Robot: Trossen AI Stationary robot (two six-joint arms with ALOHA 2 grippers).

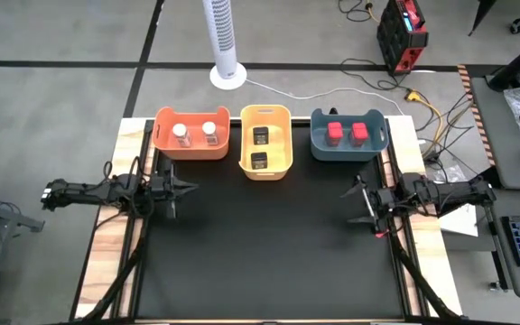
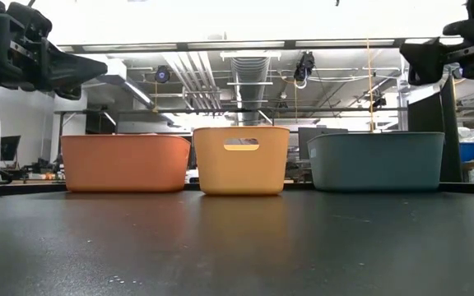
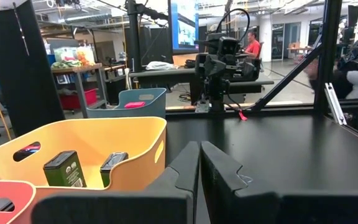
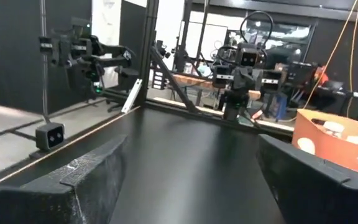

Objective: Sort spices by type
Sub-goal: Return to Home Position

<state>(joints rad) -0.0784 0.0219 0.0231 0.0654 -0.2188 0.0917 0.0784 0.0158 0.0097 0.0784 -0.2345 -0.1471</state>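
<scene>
Spices [image 1: 260, 135] lie in no fingers: left gripper [image 1: 190, 187] pinched together, right gripper [image 1: 357, 202] spread wide, both empty and parked aside, since sorting looks done: jars [image 1: 181, 134] fill the orange bin [image 1: 192, 152], black tins [image 1: 259, 161] the yellow bin [image 1: 265, 174], red boxes [image 1: 335, 133] the blue bin [image 1: 348, 153].
</scene>
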